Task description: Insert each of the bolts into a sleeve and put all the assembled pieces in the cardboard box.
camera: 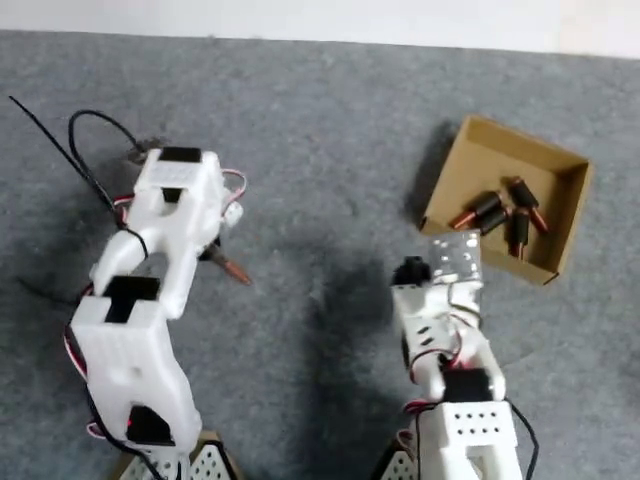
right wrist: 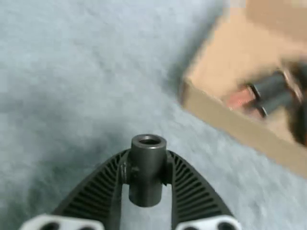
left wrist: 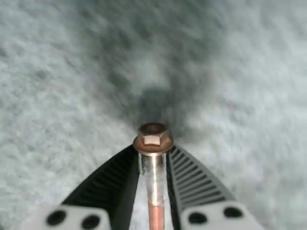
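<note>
I am running both arms with a part in each. The left gripper (left wrist: 153, 154) is pinching the bolt (left wrist: 153, 142) along its shank, with the hex head poking out just past the fingertips and the rest of the shank running back between the jaws. The right gripper (right wrist: 147, 167) is clamping a dark sleeve (right wrist: 147, 160) around its middle, and the open bore is facing outward beyond the tips. In the high view the two arms are sitting well apart over the grey bench (camera: 330, 120). The right one is hanging just beside the near wall of the cardboard box (camera: 572, 165), where several assembled pieces (camera: 500, 215) are already lying.

What I am worrying about is the mating. As I am reading it, the bolt's head is leading, not its plain end, so bringing it straight to the bore would jam the head against the sleeve's rim. The narrow pinch on a smooth round shank is also inviting the bolt to pivot or slide the moment it meets any sideways push, and the same goes for the sleeve twisting in its grip. If the two axes are not lining up, one part could pop free and roll across the bench. Swinging the right arm carelessly could also nudge the box.
</note>
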